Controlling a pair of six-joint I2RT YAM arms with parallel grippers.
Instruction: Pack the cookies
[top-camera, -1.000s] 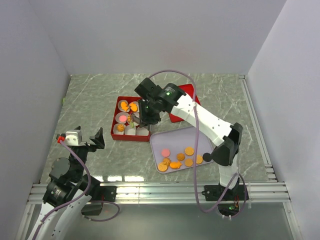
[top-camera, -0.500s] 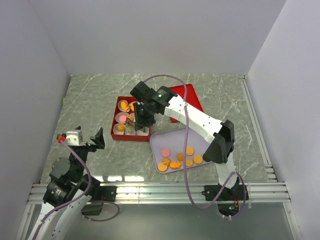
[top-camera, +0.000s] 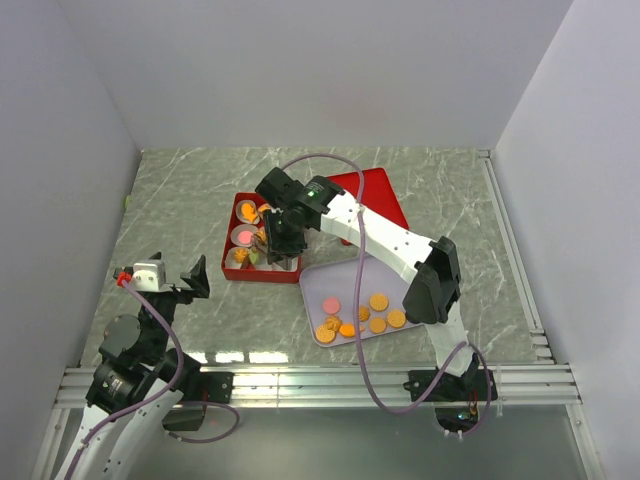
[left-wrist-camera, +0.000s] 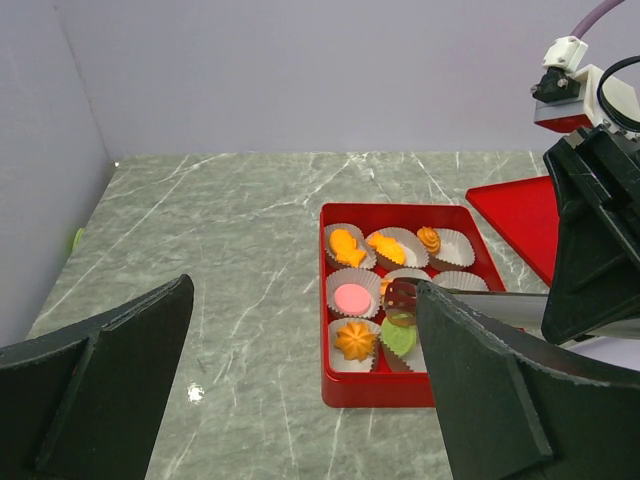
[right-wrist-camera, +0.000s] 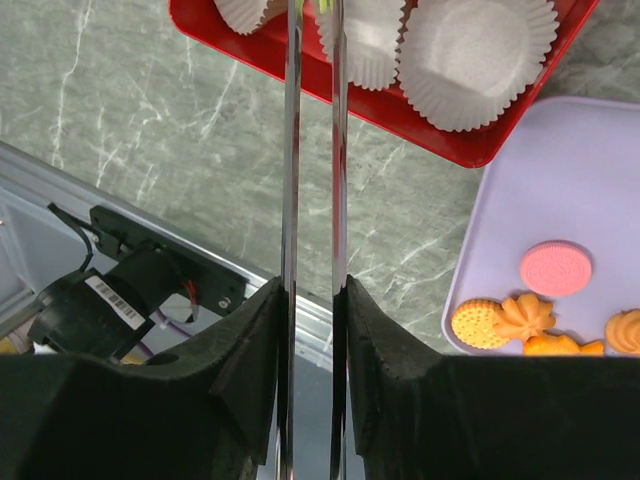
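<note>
Two blades of the right gripper (right-wrist-camera: 312, 40) are at a green cookie (left-wrist-camera: 401, 296) in the red box (left-wrist-camera: 375, 392). The left gripper (left-wrist-camera: 305, 290) stands wide apart.

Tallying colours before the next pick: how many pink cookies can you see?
2 pink cookies: one on the lavender tray, one in the middle-left cup of the red box. The right arm may hide others.

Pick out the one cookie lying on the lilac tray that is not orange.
The round pink cookie, toward the left side of the tray in the top view. Every other cookie visible on the tray is orange.
</note>
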